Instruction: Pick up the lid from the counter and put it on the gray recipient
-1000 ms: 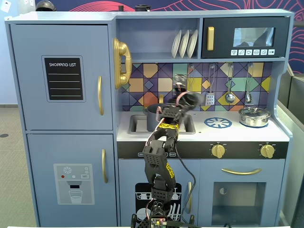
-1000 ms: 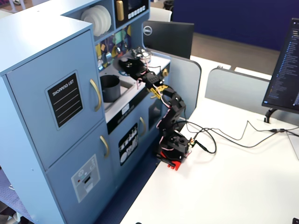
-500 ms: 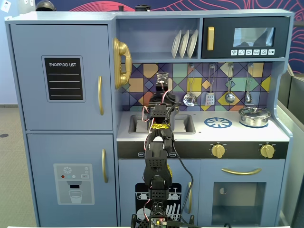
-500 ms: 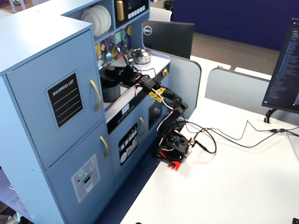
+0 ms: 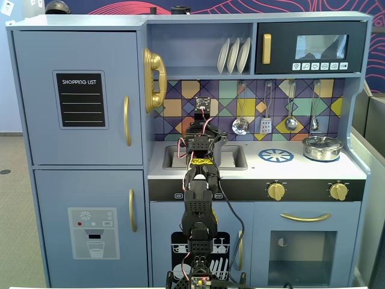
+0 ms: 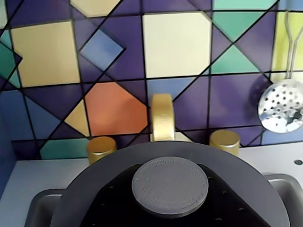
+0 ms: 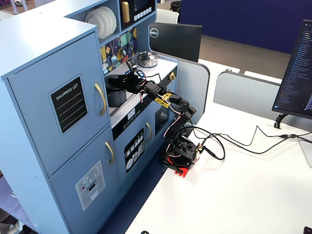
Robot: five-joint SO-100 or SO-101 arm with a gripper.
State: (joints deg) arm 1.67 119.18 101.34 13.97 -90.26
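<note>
One lid (image 6: 170, 189) now sits lower over the gray recipient (image 7: 113, 95).

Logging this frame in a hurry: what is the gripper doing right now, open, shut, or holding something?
Gripper: shut on the lid, holding it over the gray pot in the sink.
</note>
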